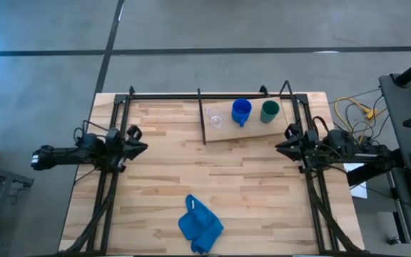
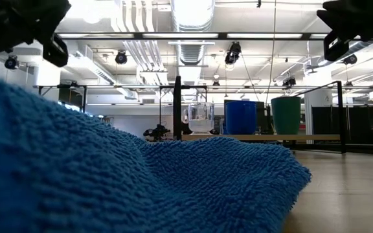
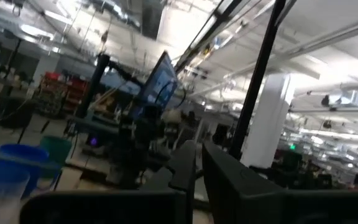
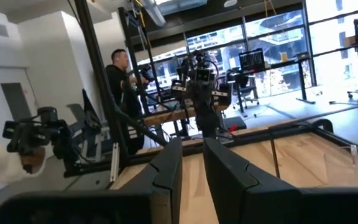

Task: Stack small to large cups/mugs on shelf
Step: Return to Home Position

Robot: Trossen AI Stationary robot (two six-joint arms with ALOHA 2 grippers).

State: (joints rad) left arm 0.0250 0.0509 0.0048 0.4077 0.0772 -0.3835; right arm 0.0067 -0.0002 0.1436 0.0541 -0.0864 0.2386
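No readable text, label or number shows anywhere — none at all.

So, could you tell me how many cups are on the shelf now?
3, in a row on the shelf: clear cup leftmost, blue mug middle, green cup rightmost. None seems hidden.

Left arm is stretched level along its own side, and the left gripper points inward, straight at its partner. Its fingers sit close together with only a sliver between them and nothing held. Right arm mirrors it: the right gripper aims back toward the left, fingers nearly touching, empty. Both grippers hang raised, well apart.
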